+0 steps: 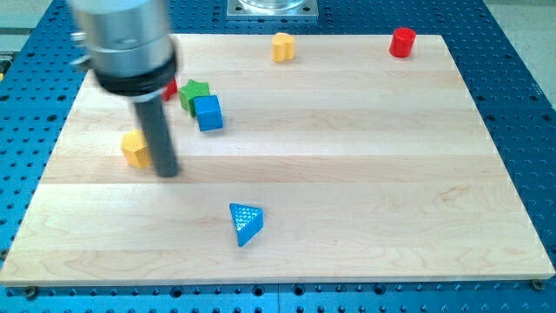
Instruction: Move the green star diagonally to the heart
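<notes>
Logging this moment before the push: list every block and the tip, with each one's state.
my tip: down on the board, right beside the yellow block, below-left of the green star.
green star: flat, touching the blue cube.
blue cube: flat, against the star.
yellow block: flat, partly behind the rod.
yellow heart: alone at the view's top.
red cylinder: upright, alone.
blue triangle: alone, nearest the view's bottom.
red block: mostly hidden.

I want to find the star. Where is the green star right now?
The green star sits in the view's upper left part of the board, touching the blue cube just below it, up and right of my tip.
</notes>
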Tool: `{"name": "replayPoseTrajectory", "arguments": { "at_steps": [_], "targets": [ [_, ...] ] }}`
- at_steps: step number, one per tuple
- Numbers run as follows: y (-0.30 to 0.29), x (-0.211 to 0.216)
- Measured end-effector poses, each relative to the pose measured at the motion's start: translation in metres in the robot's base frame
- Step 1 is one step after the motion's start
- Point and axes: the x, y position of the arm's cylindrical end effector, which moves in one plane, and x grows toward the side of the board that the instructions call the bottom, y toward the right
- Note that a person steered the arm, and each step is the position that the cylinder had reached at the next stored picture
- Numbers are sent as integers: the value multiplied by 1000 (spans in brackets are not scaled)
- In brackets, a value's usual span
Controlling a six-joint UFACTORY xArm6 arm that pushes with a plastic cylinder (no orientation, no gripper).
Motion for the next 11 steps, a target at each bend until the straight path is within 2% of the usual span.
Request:
{"name": "replayPoseTrajectory", "arguments": {
  "at_steps": [2,3,4,5,6,7,8,9,10,11],
  "targets": [
    [-31,-57],
    [-35,-70],
    [-15,-111],
    [46,-121],
    [173,-121],
    [210,-127],
    [146,-140],
    [105,-144],
    [77,-148],
    [83,-183]
  ]
}}
